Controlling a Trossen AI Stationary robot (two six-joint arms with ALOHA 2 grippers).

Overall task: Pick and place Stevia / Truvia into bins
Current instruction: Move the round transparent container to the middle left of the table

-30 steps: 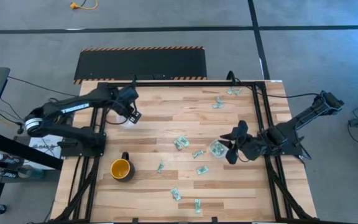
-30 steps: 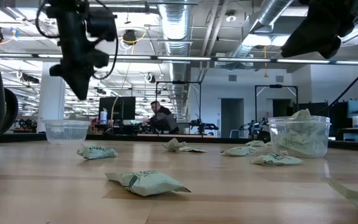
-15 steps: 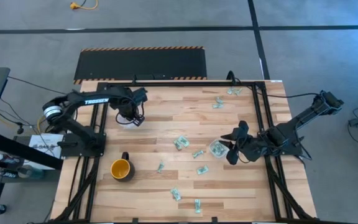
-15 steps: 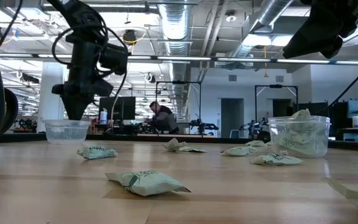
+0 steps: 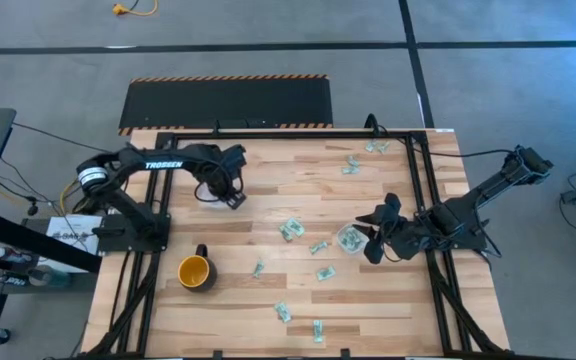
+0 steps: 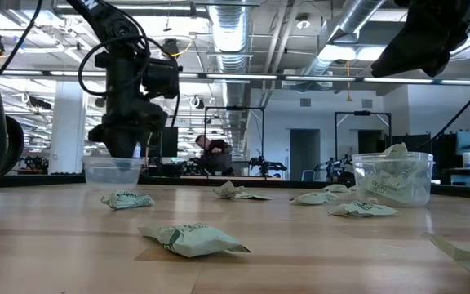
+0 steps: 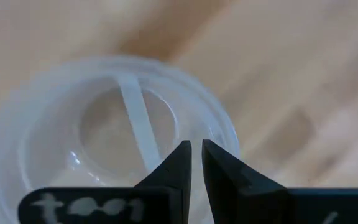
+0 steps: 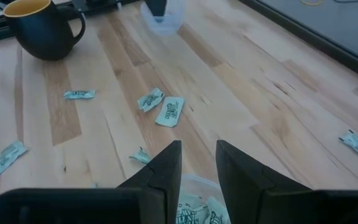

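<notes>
Pale green and white sachets (image 5: 290, 230) lie flat and scattered over the wooden table; several show in the low view (image 6: 190, 238) and the right wrist view (image 8: 169, 111). One clear cup (image 6: 114, 170) stands under my left gripper (image 5: 230, 192), which is shut on it. In the left wrist view the cup (image 7: 92, 124) looks to hold no sachets. The other clear cup (image 5: 349, 238) holds several sachets (image 6: 394, 180). My right gripper (image 5: 368, 240) hovers open just above and beside it, touching nothing. My left gripper comes from above, pointing down, and pinches the clear cup's wall at the rim (image 7: 225, 134) between its two nearly closed fingers. One finger (image 7: 180, 155) stands over the cup's hollow. The cup is upright, and its bottom (image 6: 114, 183) looks to be on the table.
A dark mug with a yellow inside (image 5: 196, 271) stands near the table's left near corner. A black frame rail (image 5: 420, 200) runs along the table's right side. Bare wood lies between the left cup and the sachets at mid-table. A person shows far off in the room (image 6: 215, 151).
My left gripper has come down onto the clear cup and then moved toward the table's right and a little toward its near edge. The cup has slid along the table with it, staying upright. My right arm has kept still.
</notes>
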